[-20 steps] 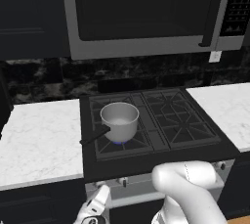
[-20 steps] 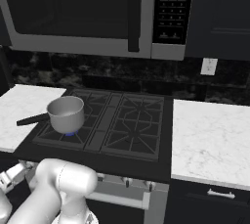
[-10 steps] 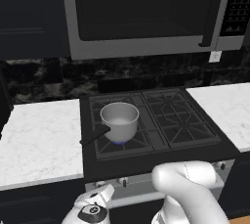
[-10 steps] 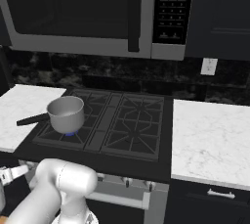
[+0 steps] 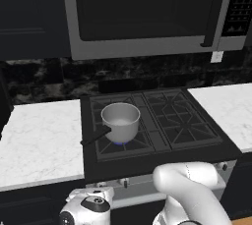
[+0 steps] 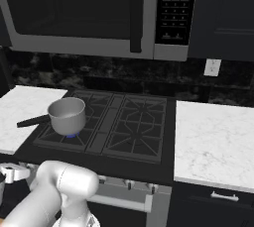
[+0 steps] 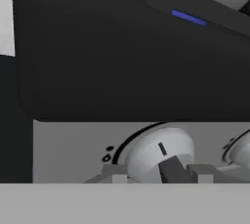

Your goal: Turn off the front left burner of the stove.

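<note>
We find the front left burner point(image 5: 119, 142) lit under a small steel saucepan point(image 5: 120, 121). The claw point(image 7: 156, 173) straddles a round silver knob point(image 7: 158, 152), grip unclear; a slip could leave the flame on.

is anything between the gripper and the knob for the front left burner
Nothing visible is. In the hand view the gripper sits right at the silver knob on the stove front panel, with no object between them. The saucepan stands up on the front left burner, away from the panel.
</note>
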Available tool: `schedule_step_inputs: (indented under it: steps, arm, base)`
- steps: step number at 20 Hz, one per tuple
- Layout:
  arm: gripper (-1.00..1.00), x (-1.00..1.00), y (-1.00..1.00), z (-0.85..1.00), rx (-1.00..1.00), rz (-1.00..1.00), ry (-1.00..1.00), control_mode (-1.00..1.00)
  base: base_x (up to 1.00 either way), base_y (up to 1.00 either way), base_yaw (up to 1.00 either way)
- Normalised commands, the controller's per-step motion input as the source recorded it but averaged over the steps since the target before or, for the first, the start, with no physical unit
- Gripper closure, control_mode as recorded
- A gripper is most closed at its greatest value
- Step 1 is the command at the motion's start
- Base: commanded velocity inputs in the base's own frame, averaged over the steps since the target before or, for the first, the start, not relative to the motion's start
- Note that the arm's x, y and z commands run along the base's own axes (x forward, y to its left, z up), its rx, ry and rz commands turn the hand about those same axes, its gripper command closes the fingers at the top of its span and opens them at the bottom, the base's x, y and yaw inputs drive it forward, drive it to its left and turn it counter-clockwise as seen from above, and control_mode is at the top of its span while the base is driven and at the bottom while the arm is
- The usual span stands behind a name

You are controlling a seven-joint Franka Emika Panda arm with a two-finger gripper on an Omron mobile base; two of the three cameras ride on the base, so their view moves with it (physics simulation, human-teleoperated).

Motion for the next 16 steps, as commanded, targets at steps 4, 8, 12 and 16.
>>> schedule_step_inputs:
  steps: [4,8,12,16]
  arm:
    - [1.0,0.44,0.0,0.1,0.4,-0.21,0.0,-1.0]
    - [1.0,0.41,0.0,0.04,0.41,-0.26,0.0,-1.0]
    - [1.0,0.24,-0.34,0.0,0.29,-0.19,-0.02,-1.0]
    - [1.0,0.0,-0.71,0.0,0.36,-0.19,-0.13,-1.0]
  base:
    - [0.0,0.0,0.0]
    - [0.0,0.0,0.0]
    - [0.0,0.0,0.0]
    - [0.0,0.0,0.0]
